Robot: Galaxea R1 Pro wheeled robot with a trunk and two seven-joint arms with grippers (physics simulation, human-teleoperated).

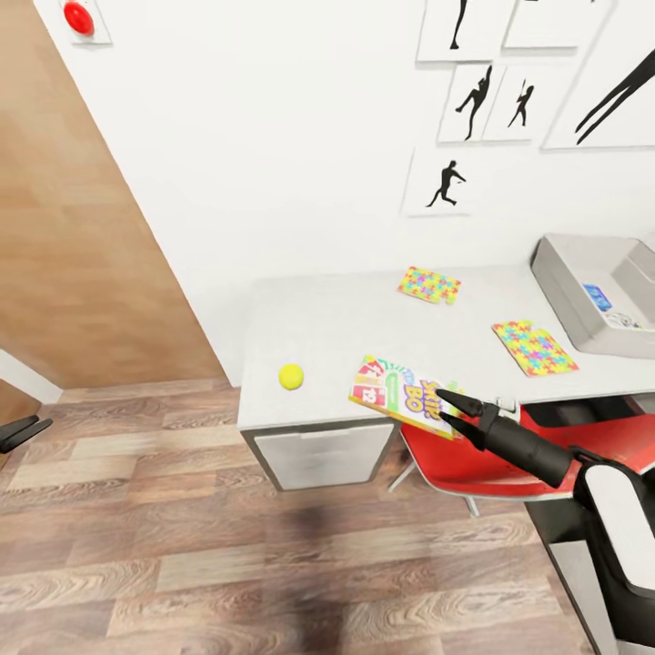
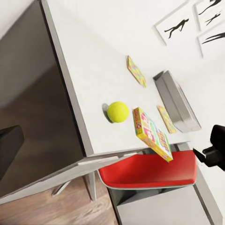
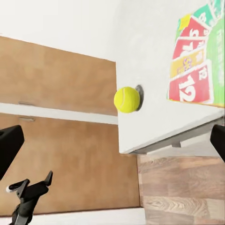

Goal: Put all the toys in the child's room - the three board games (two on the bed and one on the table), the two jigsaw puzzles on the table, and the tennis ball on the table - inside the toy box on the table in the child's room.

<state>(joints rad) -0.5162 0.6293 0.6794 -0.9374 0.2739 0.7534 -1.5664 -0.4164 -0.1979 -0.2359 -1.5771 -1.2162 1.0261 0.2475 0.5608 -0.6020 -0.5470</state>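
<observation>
A board game (image 1: 405, 397) with red, green and yellow print lies on the table (image 1: 327, 318), its near end hanging over the front edge. My right gripper (image 1: 446, 407) hovers open just short of that end, nothing between its fingers. The tennis ball (image 1: 290, 376) rests near the table's front left corner, also seen as the ball (image 3: 127, 99) beside the game (image 3: 197, 61). Two jigsaw puzzles (image 1: 429, 285) (image 1: 535, 347) lie flat further right. The toy box (image 1: 569, 296) stands at the table's right end with a small blue box (image 1: 597, 297) inside. My left gripper (image 1: 23, 432) hangs open, far left, over the floor.
A red chair (image 1: 473, 464) is tucked under the table below the right gripper. A white drawer unit (image 1: 318, 455) sits under the table's left end. Wood floor spreads to the left and front. A white wall with silhouette pictures backs the table.
</observation>
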